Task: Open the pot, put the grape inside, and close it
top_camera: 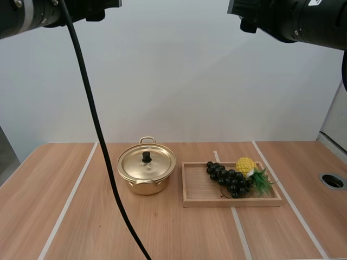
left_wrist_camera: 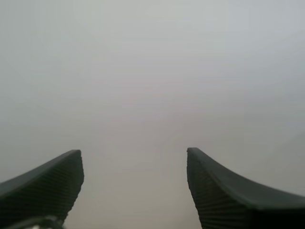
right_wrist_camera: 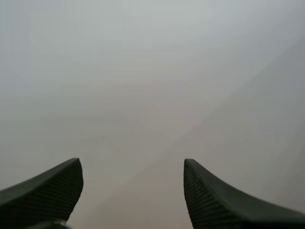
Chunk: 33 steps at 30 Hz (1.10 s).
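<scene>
A gold pot (top_camera: 146, 173) stands on the wooden table, left of centre, its lid (top_camera: 146, 162) on with a black knob on top. To its right a bunch of dark grapes (top_camera: 227, 179) lies in a wooden tray (top_camera: 198, 189). Both arms are raised high, far above the table. My left gripper (left_wrist_camera: 135, 186) is open, its ribbed fingers apart against a plain grey wall with nothing between them. My right gripper (right_wrist_camera: 132, 191) is open too, facing the same blank wall.
A small yellow pineapple toy (top_camera: 245, 165) with green leaves (top_camera: 262, 181) lies in the tray beside the grapes. White lines run along the tabletop. A round grommet hole (top_camera: 332, 181) sits near the table's right edge.
</scene>
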{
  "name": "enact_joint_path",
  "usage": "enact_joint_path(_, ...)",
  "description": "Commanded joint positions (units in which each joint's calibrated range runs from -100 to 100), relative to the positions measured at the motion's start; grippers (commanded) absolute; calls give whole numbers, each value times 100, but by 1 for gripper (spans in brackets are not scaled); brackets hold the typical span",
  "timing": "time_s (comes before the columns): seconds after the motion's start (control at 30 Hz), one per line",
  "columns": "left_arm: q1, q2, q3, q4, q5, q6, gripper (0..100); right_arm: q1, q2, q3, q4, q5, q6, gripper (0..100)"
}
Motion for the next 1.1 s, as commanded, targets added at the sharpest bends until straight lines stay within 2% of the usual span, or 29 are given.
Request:
enact_joint_path(0.0,2,154,-46,-104,446,688,100,-23,-35,-56,-43,235,-164,100)
enact_joint_path(0.17,2,758,-46,-514,1385,1607,100,-23,73,-56,104,600,-928,100)
enact_joint_path(0.57,2,2611,-46,-788,2711,2986,100,-23,424,-56,104,1990,-1123,100)
enact_joint_path(0.87,2,3478,-58,-1075,3503,3855,100,-57,456,-56,94,2188,-1236,100)
enact_joint_path(1.0,2,3899,-257,-1339,4057,4003,100,-57,471,-56,162,2374,-1814,100)
enact_joint_path(1.07,-16,4146,-484,-1344,4524,4007,100,-57,471,-56,162,2418,-1853,100)
